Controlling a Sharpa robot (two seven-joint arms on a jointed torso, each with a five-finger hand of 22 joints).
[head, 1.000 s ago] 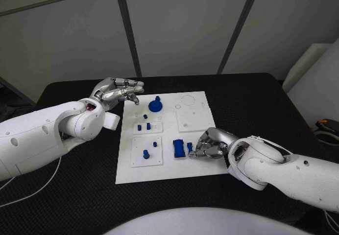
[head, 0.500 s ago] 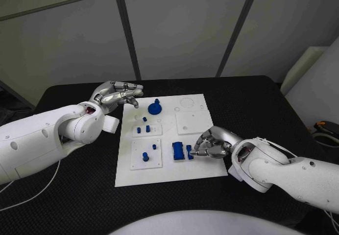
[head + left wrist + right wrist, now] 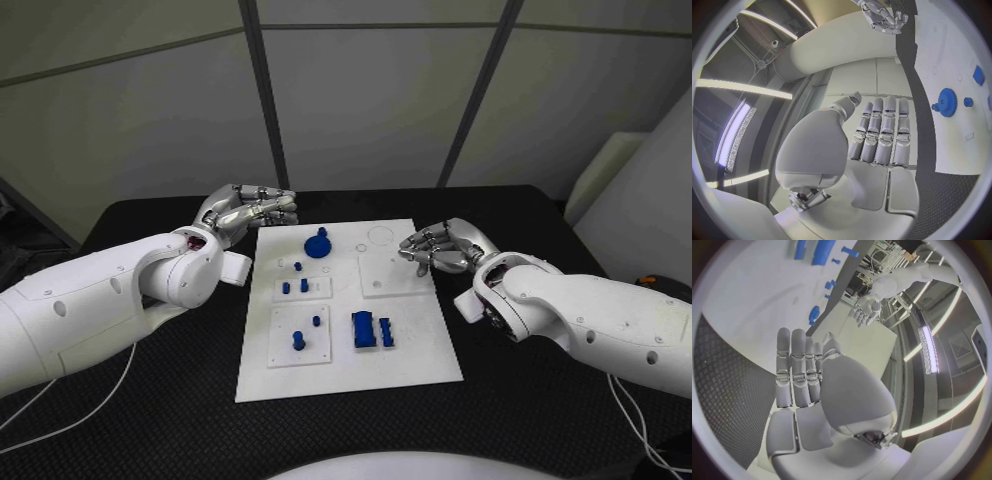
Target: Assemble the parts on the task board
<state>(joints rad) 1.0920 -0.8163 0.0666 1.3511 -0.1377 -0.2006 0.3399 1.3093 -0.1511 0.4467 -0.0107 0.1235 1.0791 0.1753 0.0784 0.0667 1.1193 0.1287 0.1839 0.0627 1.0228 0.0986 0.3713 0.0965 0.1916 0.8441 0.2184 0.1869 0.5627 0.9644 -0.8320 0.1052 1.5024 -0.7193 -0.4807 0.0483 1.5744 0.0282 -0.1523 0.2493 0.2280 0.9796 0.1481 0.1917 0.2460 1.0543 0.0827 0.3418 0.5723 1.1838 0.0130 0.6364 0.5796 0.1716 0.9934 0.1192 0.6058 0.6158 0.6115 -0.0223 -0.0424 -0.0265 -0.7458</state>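
Note:
The white task board [image 3: 418,345] lies in the middle of the black table. On it stand a blue gear [image 3: 317,243], two blue blocks [image 3: 365,330] side by side, and several small blue pegs [image 3: 297,340] in the left-hand plates. My left hand [image 3: 248,208] hovers just off the board's far left corner, fingers curled in, holding nothing. My right hand [image 3: 441,245] hangs over the board's right edge by a bare square plate [image 3: 389,275], fingers curled and empty. The left wrist view has the left hand [image 3: 879,135], the gear [image 3: 947,102] and the right hand [image 3: 882,15].
Black table [image 3: 144,380] surrounds the board on all sides. A round recess [image 3: 381,236] marks the board's far right corner. The right wrist view takes in the right hand [image 3: 804,370], the board [image 3: 748,300], a blue block [image 3: 823,250] and the left hand [image 3: 866,310] beyond it.
The head camera has tilted up. My right hand has left the blue blocks at the board's near part and moved to the far right by the square plate. The left hand stays.

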